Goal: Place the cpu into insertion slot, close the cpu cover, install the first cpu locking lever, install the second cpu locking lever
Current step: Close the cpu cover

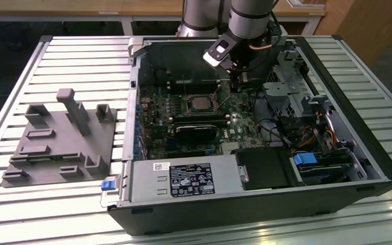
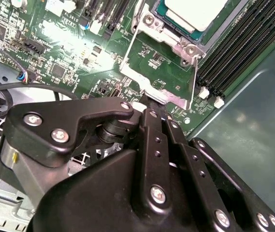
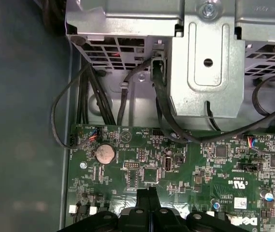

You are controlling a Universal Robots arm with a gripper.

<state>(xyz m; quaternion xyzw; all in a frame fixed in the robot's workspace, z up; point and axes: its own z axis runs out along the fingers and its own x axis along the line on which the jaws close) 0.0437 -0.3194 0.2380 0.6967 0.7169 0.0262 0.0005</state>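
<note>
Slatted metal tabletop point(image 1: 67, 56), open black computer case point(image 1: 250, 209): silvery-grey square cpu point(image 2: 195, 9) sits socketed, black gripper point(image 2: 146, 102) clenched empty at the edge of the raised thin metal cpu cover point(image 2: 162, 94), which probably wants a slow, square push.

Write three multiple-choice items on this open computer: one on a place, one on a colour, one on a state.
1. Where does the grey fixture stand?
A. inside the computer case
B. on the slatted table, at the exterior view's left of the case
C. hanging in the air

2. What colour is the circuit board?
A. blue
B. green
C. red

3. How does the cpu lie?
A. on the grey fixture
B. loose on the table
C. seated in the insertion slot

Key: B, the exterior view shows it beside the case. B, both wrist views show green. C, its silvery top sits within the socket rim.
</note>
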